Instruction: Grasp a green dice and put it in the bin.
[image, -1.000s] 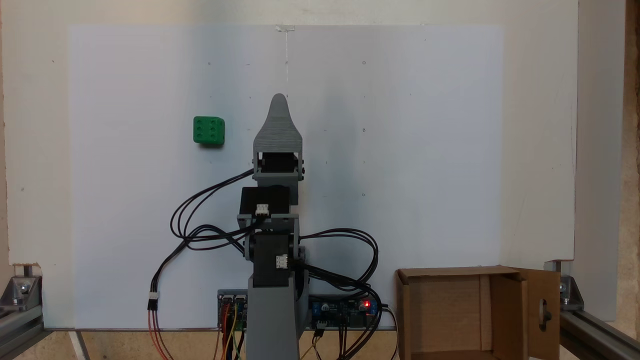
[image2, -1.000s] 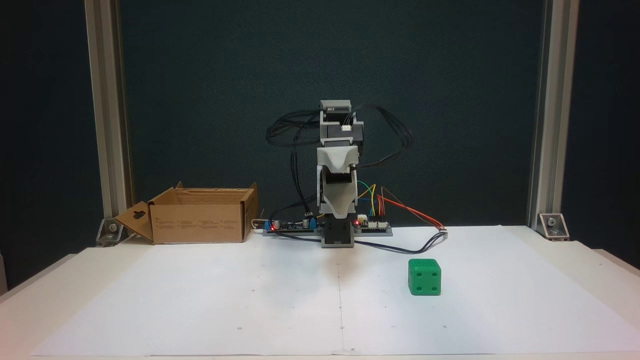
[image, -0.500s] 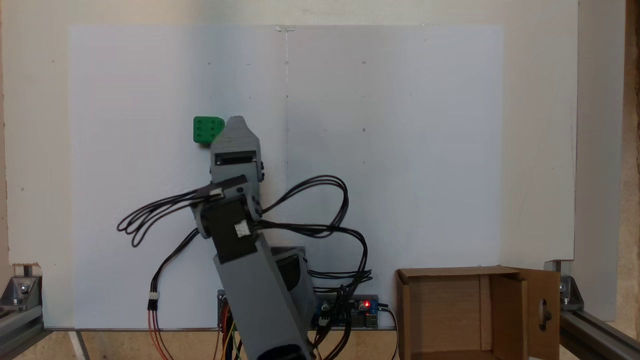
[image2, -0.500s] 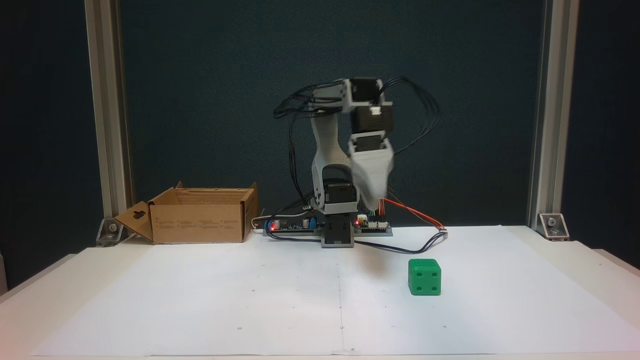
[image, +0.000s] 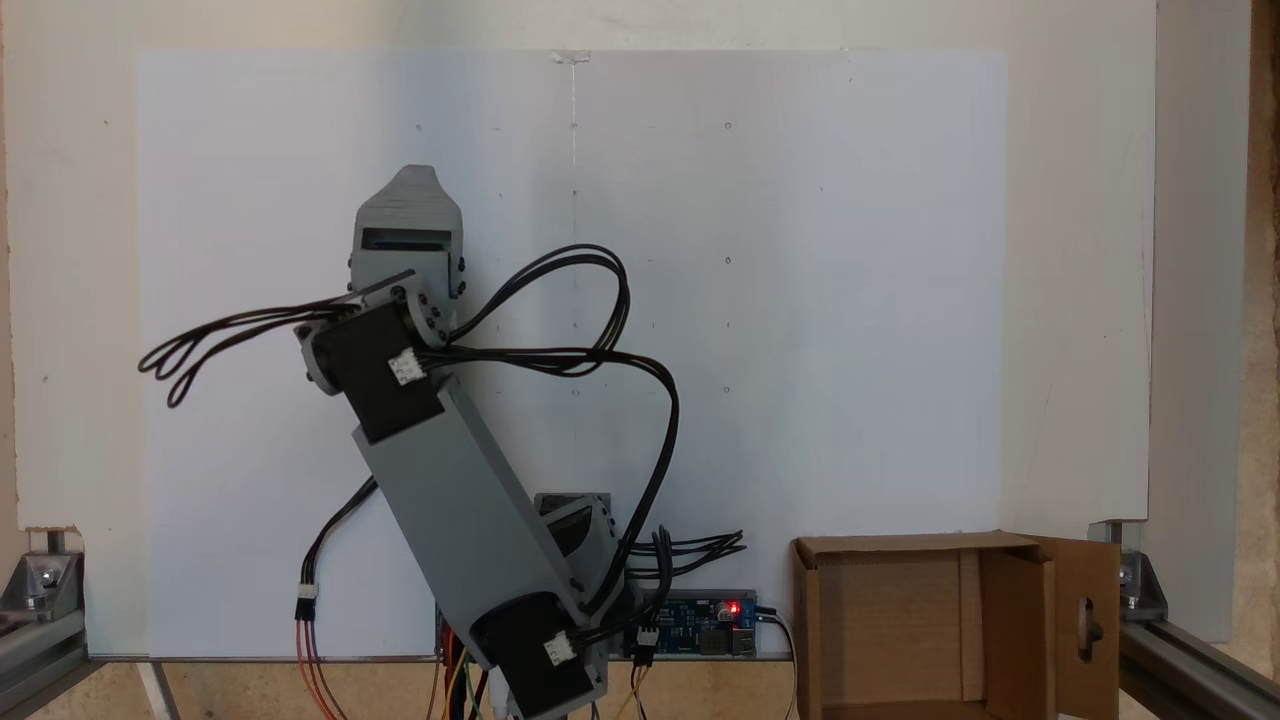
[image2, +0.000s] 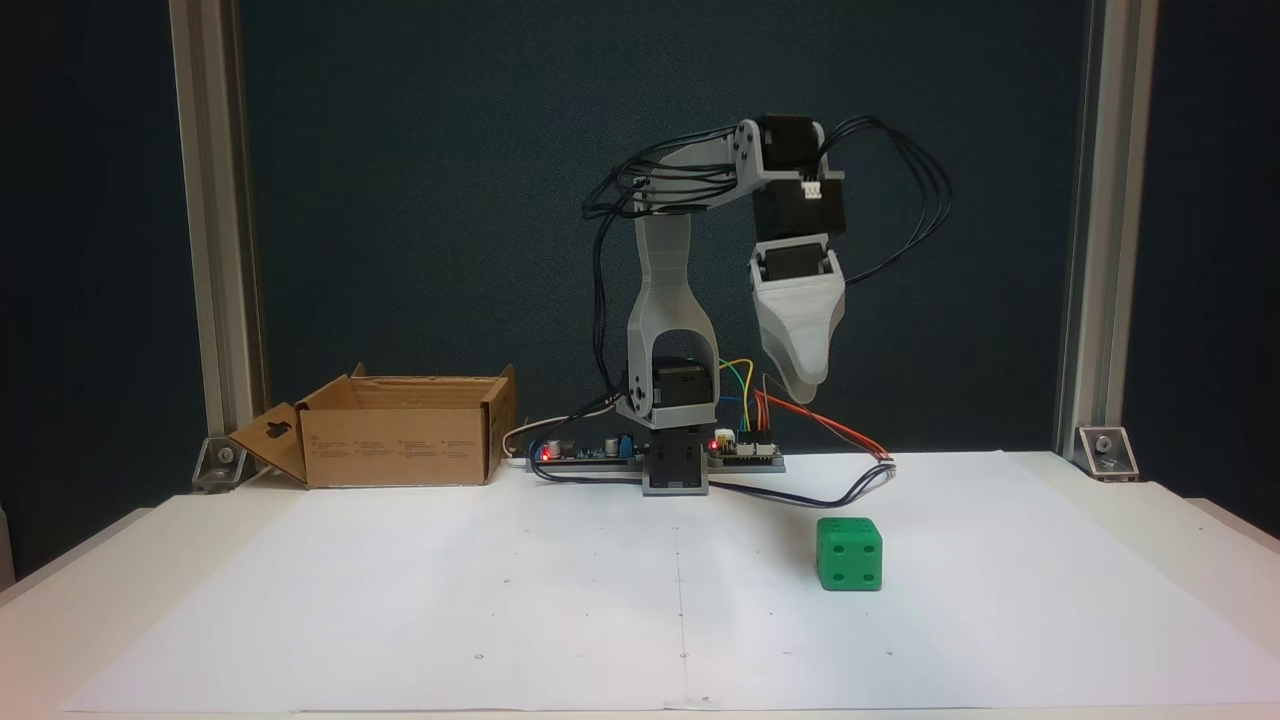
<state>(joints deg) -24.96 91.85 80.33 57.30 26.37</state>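
A fixed view from the front shows my gripper (image2: 806, 388), jaws overlapping so I cannot tell their state, raised above the green dice (image2: 849, 553) on the bench's white paper (image2: 500, 600); I should spread the jaws and descend straight, straddling opposite faces.

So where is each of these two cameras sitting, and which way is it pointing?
A fixed view: above the table, looking straight down on the white paper; the arm reaches up the picture, gripper at its tip, box lower right.
A fixed view: low at the table's front, facing the arm's base; gripper hangs above the green dice.
Both fixed views share the arm, paper and box.
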